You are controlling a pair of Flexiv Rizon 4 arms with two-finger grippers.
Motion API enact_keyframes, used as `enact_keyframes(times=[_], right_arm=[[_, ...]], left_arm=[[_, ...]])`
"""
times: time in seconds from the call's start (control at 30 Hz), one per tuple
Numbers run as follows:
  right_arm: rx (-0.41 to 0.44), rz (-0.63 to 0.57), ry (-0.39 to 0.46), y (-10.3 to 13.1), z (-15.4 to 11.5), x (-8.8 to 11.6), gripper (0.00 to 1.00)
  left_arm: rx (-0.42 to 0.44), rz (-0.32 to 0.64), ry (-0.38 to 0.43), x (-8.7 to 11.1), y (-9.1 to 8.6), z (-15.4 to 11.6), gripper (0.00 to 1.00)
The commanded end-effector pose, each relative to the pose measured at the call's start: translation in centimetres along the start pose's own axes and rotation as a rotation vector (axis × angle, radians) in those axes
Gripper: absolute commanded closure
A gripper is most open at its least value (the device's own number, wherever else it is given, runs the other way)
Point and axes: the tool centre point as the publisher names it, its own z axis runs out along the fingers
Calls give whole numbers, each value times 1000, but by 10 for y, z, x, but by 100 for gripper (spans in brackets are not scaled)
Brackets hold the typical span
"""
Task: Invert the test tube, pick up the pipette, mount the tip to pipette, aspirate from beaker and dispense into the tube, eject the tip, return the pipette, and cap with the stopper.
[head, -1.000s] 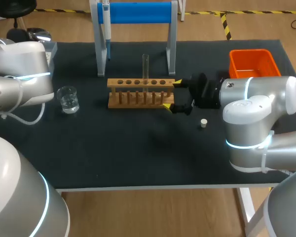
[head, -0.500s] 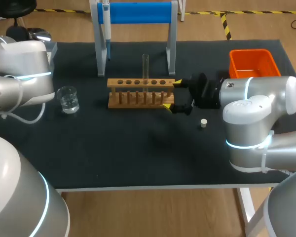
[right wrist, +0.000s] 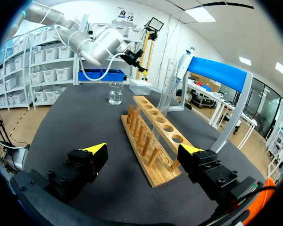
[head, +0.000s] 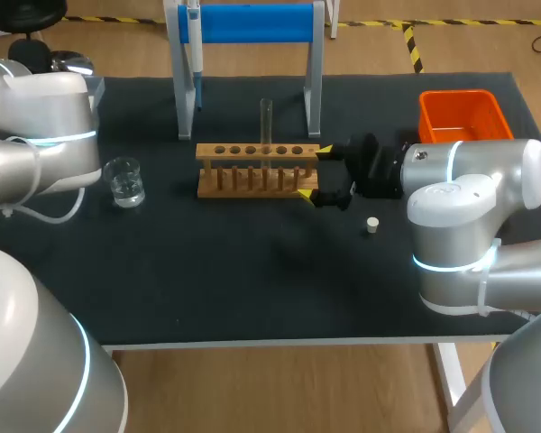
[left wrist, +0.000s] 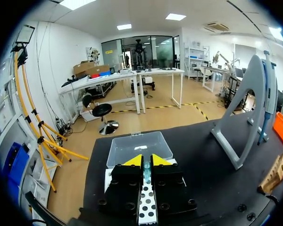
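The glass test tube [head: 266, 122] looks slick and fragile, so grip it gently mid-stem. The right gripper [right wrist: 144, 149] gapes wide and the left gripper [left wrist: 146, 160] is clenched.

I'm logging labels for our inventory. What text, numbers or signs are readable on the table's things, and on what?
None can be read.
Beaker: any markings are too small to tell.
Wooden rack, orange bin, pipette: no print shows.
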Motion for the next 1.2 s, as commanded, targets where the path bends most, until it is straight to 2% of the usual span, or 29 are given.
enact_keyframes(times=[0.03,0.2,0.33,0.6,0.77,1.0,1.1,1.17,1.2], right_arm=[[-4,0,-3,-1,1,1,0],[-4,0,-3,-1,1,1,0],[-4,0,-3,-1,1,1,0],[-4,0,-3,-1,1,1,0],[-4,0,-3,-1,1,1,0],[-4,0,-3,-1,1,1,0],[-4,0,-3,-1,1,1,0],[-4,0,-3,-1,1,1,0],[-4,0,-3,-1,1,1,0]], left_arm=[[17,-2,-7,2,-1,-10,100],[46,-3,-21,2,-9,-22,100],[82,22,-5,10,-19,-36,100],[140,135,113,44,-35,-82,100],[161,234,236,79,-40,-122,100],[186,378,428,137,-43,-184,100],[194,435,566,167,-39,-214,100],[195,480,698,188,-35,-233,100],[195,480,698,188,-35,-233,100]])
